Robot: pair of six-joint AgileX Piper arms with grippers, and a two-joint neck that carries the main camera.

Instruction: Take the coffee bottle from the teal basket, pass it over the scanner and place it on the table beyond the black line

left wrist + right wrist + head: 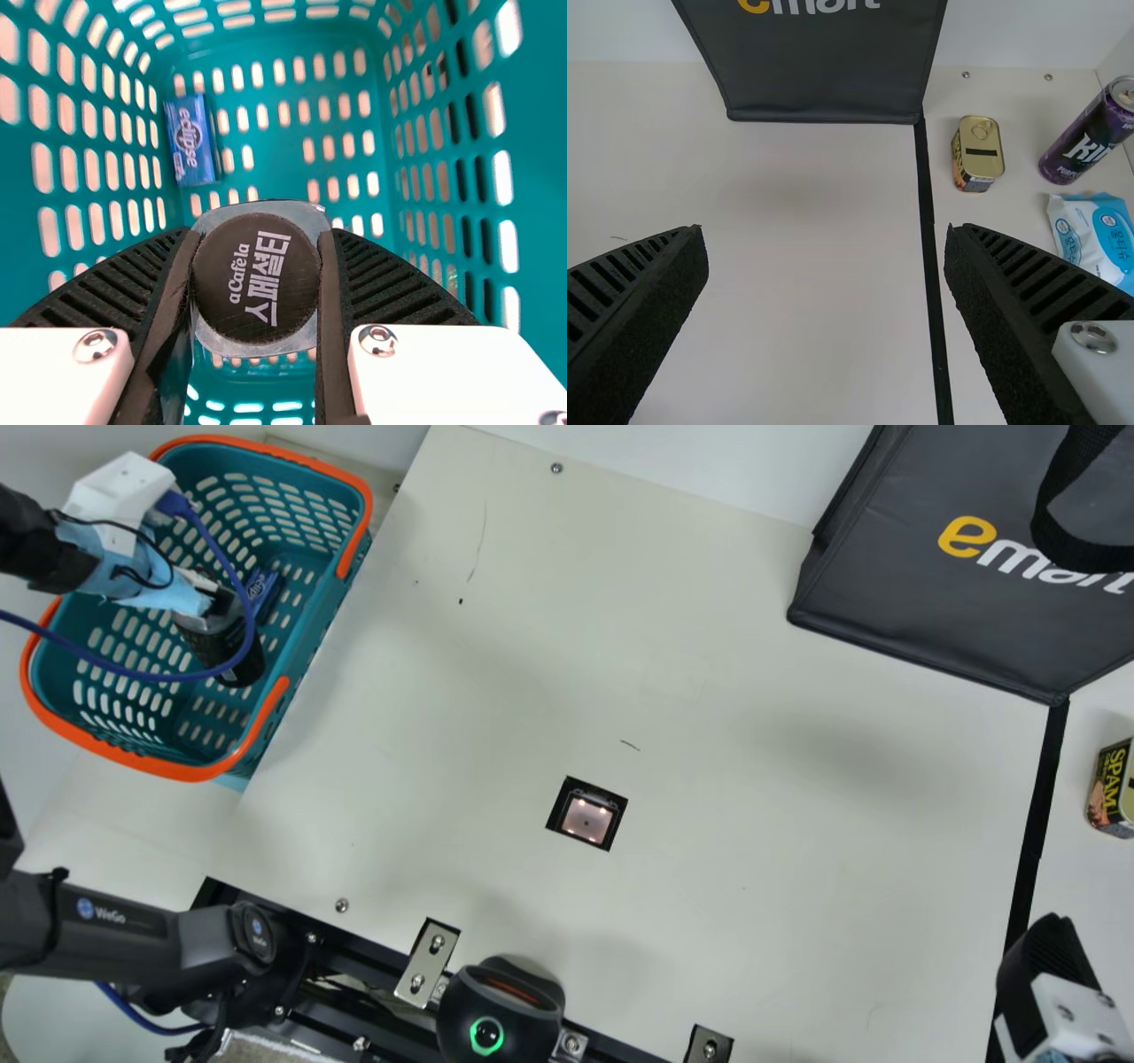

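**Bottle [221, 646] in the left gripper's [211, 600] grasp, inside the basket [115, 755]**

The main view sees the bottle from the side: a dark body within the teal basket's walls, the left gripper at its upper end. The left wrist view looks down on it instead, giving the round, printed cap [257, 305] and, on either side, a ribbed finger pressed against the bottle's top. That settles the grasp: the left gripper [255, 283] is closed on the bottle.

From the main view, the blue box [263, 591] seems right beside the bottle; the left wrist view parts the two, with a strip of basket between box and cap.

The main view alone gives the scanner [586, 819], set in the table [753, 850] well apart from the basket. At its lower right corner is the right gripper [1050, 965], near the black line [1035, 841]. The right wrist view shows that gripper's fingers spread wide, holding nothing.

Both those views show the bag [895, 558] at one end of the line and the tin [1109, 788] beyond it. The right wrist view adds a purple can [1085, 137] and a pack of wipes [1099, 237] on the tin's side.
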